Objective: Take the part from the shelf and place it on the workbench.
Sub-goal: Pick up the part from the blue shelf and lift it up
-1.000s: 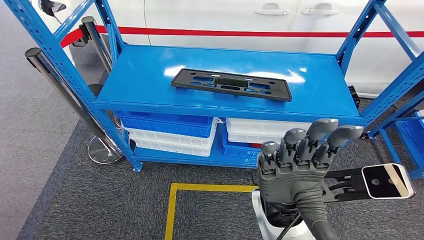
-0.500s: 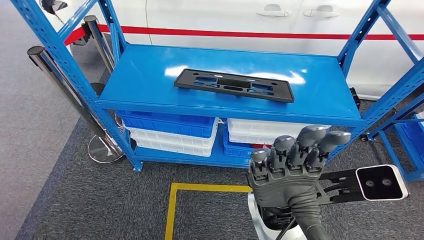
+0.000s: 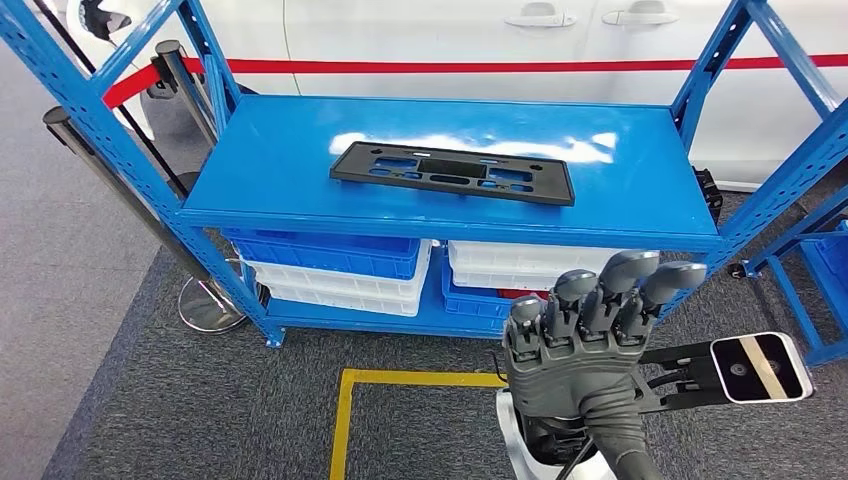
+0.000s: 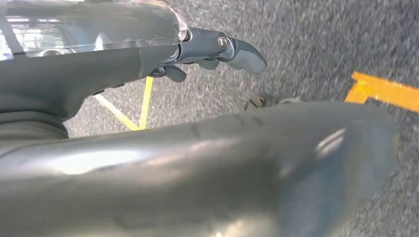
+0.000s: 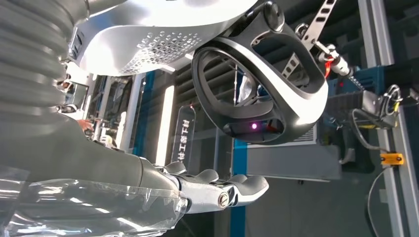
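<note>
We see our left hand hanging over grey carpet, its dark fingers apart and holding nothing. Yellow floor tape runs across the carpet beyond the hand, and thinner yellow lines cross nearer the wrist.

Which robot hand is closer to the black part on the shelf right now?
Right. The right robot hand is raised in front of the shelf, below the black part. The left robot hand hangs over the carpet.
</note>
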Robot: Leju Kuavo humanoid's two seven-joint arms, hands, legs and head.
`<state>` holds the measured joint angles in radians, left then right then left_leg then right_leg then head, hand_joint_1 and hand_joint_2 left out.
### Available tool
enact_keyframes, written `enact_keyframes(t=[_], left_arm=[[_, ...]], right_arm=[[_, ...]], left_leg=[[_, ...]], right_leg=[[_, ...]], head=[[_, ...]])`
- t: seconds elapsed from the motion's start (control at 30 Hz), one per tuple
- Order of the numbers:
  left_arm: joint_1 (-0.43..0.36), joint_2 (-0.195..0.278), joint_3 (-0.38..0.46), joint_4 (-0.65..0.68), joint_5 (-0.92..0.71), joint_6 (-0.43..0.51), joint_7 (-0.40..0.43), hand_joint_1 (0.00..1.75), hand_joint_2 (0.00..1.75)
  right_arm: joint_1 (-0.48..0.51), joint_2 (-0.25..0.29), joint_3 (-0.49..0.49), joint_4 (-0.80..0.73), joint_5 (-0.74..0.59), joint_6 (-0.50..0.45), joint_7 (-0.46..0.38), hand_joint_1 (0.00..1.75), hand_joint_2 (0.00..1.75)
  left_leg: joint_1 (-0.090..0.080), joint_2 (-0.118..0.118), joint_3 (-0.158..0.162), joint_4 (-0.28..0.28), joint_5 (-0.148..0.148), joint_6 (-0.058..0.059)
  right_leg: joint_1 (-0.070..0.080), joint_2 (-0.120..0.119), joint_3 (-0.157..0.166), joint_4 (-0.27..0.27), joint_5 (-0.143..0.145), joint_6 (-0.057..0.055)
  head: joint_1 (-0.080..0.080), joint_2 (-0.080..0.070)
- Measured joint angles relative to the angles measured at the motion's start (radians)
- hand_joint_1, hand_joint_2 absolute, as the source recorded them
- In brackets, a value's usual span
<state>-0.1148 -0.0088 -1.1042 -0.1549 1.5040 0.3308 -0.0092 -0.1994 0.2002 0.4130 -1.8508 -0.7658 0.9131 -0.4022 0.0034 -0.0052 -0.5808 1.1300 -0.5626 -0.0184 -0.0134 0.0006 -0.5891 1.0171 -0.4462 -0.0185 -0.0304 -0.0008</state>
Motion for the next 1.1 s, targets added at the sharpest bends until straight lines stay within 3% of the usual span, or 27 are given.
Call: enact_keyframes(t=[0.07, 0.1, 0.13, 0.2, 0.27, 0.3, 0.43, 0.5, 0.57, 0.6, 0.63, 0.67, 0.73, 0.8, 0.87, 0.97, 1.03, 1.1], left_arm=[[0.001, 0.000, -0.003, 0.000, 0.000, 0.000, 0.000, 0.00, 0.00], [0.002, 0.000, -0.004, 0.000, 0.000, 0.000, 0.000, 0.00, 0.00], [0.002, 0.000, -0.005, 0.000, 0.000, 0.000, 0.000, 0.00, 0.00], [0.002, 0.001, -0.006, 0.001, 0.000, 0.000, 0.000, 0.00, 0.00], [0.000, 0.001, -0.006, 0.002, 0.000, -0.001, -0.001, 0.00, 0.00], [-0.001, 0.001, -0.007, 0.002, 0.000, -0.001, -0.002, 0.00, 0.00], [-0.001, -0.001, -0.016, 0.003, -0.007, -0.005, -0.006, 0.00, 0.00], [-0.002, -0.001, -0.019, 0.003, -0.009, -0.010, -0.011, 0.00, 0.00], [-0.003, -0.001, -0.021, 0.003, -0.009, -0.015, -0.014, 0.00, 0.00], [-0.002, -0.001, -0.021, 0.003, -0.009, -0.018, -0.014, 0.00, 0.00], [-0.002, -0.002, -0.022, 0.003, -0.008, -0.019, -0.014, 0.00, 0.00], [-0.002, -0.002, -0.022, 0.003, -0.008, -0.021, -0.014, 0.00, 0.00], [-0.003, -0.003, -0.022, 0.003, -0.004, -0.023, -0.014, 0.00, 0.00], [-0.004, -0.004, -0.022, 0.003, 0.001, -0.027, -0.014, 0.00, 0.00], [-0.005, -0.005, -0.022, 0.003, 0.004, -0.031, -0.013, 0.00, 0.00], [-0.008, -0.005, -0.022, 0.003, 0.006, -0.034, -0.013, 0.00, 0.00], [-0.009, -0.004, -0.022, 0.003, 0.006, -0.036, -0.013, 0.00, 0.00], [-0.007, -0.004, -0.022, 0.003, 0.006, -0.037, -0.012, 0.00, 0.00]], right_arm=[[0.006, 0.000, -0.001, 0.000, 0.004, 0.003, -0.001, 0.00, 0.00], [0.008, 0.000, -0.002, 0.000, 0.005, 0.003, -0.002, 0.00, 0.00], [0.010, 0.000, -0.002, 0.000, 0.005, 0.002, -0.002, 0.00, 0.00], [0.012, 0.000, -0.003, 0.000, 0.007, 0.002, -0.002, 0.00, 0.00], [0.012, 0.000, -0.005, 0.000, 0.009, 0.001, -0.002, 0.00, 0.00], [0.013, 0.000, -0.007, 0.000, 0.011, 0.001, -0.003, 0.00, 0.00], [0.024, -0.001, -0.022, -0.001, 0.018, 0.002, -0.012, 0.00, 0.00], [0.029, -0.001, -0.032, -0.005, 0.019, 0.003, -0.016, 0.00, 0.00], [0.036, -0.003, -0.041, -0.008, 0.020, 0.002, -0.014, 0.00, 0.00], [0.040, -0.003, -0.044, -0.008, 0.021, 0.000, -0.010, 0.00, 0.00], [0.043, -0.004, -0.047, -0.008, 0.023, -0.003, -0.006, 0.00, 0.00], [0.045, -0.005, -0.048, -0.008, 0.024, -0.007, -0.001, 0.00, 0.00], [0.043, -0.005, -0.049, -0.007, 0.026, -0.013, 0.004, 0.00, 0.00], [0.039, -0.005, -0.049, -0.005, 0.029, -0.016, 0.005, 0.00, 0.00], [0.036, -0.005, -0.050, -0.002, 0.034, -0.017, 0.007, 0.00, 0.00], [0.031, -0.005, -0.049, 0.004, 0.040, -0.022, 0.013, 0.00, 0.00], [0.027, -0.005, -0.048, 0.009, 0.041, -0.025, 0.015, 0.00, 0.00], [0.026, -0.005, -0.048, 0.015, 0.042, -0.028, 0.016, 0.00, 0.00]], left_leg=[[0.005, 0.000, -0.072, 0.134, -0.051, -0.008], [0.007, 0.000, -0.095, 0.169, -0.054, -0.010], [0.008, 0.000, -0.103, 0.172, -0.039, -0.011], [0.012, 0.001, -0.061, 0.064, 0.040, -0.011], [0.009, 0.001, -0.003, -0.062, 0.093, -0.005], [0.008, 0.000, 0.011, -0.095, 0.100, 0.001], [0.006, -0.001, 0.016, -0.113, 0.104, 0.030], [0.007, 0.000, 0.017, -0.119, 0.108, 0.044], [0.002, 0.001, 0.017, -0.119, 0.106, 0.052], [0.000, 0.001, 0.017, -0.119, 0.105, 0.054], [-0.002, 0.000, 0.018, -0.119, 0.103, 0.055], [-0.005, 0.000, 0.021, -0.119, 0.101, 0.056], [-0.009, -0.002, 0.030, -0.119, 0.095, 0.056], [-0.013, -0.003, 0.034, -0.117, 0.088, 0.050], [-0.013, -0.002, 0.034, -0.118, 0.082, 0.041], [-0.014, -0.001, 0.032, -0.094, 0.064, 0.024], [-0.007, -0.001, -0.018, 0.009, 0.023, 0.012], [0.003, -0.001, -0.101, 0.139, -0.013, 0.001]], right_leg=[[0.000, -0.001, 0.000, 0.001, -0.002, -0.004], [0.000, -0.001, 0.000, 0.002, -0.003, -0.004], [0.000, -0.001, 0.002, 0.003, -0.005, -0.004], [-0.001, 0.001, 0.008, 0.006, -0.011, 0.001], [0.001, 0.002, 0.013, 0.009, -0.017, 0.009], [0.001, 0.002, 0.014, 0.009, -0.018, 0.015], [0.000, 0.000, 0.011, 0.017, -0.026, 0.036], [-0.001, 0.000, -0.022, 0.088, -0.070, 0.044], [-0.001, 0.000, -0.087, 0.219, -0.128, 0.048], [-0.001, 0.000, -0.114, 0.270, -0.141, 0.048], [0.000, 0.000, -0.127, 0.289, -0.135, 0.046], [0.001, 0.000, -0.121, 0.270, -0.110, 0.043], [0.007, 0.000, -0.063, 0.142, -0.039, 0.028], [0.014, -0.001, -0.011, 0.032, -0.006, 0.016], [0.019, -0.001, 0.000, 0.006, -0.011, 0.010], [0.008, -0.001, 0.021, -0.012, -0.012, 0.002], [0.002, -0.004, 0.039, -0.021, -0.018, -0.004], [0.001, -0.005, 0.050, -0.021, -0.029, -0.004]], head=[[0.000, 0.000], [0.000, 0.000], [0.000, 0.000], [0.000, 0.000], [0.000, 0.000], [0.000, 0.000], [0.001, 0.000], [0.001, 0.000], [0.002, 0.000], [0.002, 0.000], [0.002, 0.000], [0.002, 0.000], [0.002, 0.000], [0.001, 0.000], [0.001, 0.000], [-0.001, 0.000], [-0.005, 0.000], [-0.006, 0.000]])
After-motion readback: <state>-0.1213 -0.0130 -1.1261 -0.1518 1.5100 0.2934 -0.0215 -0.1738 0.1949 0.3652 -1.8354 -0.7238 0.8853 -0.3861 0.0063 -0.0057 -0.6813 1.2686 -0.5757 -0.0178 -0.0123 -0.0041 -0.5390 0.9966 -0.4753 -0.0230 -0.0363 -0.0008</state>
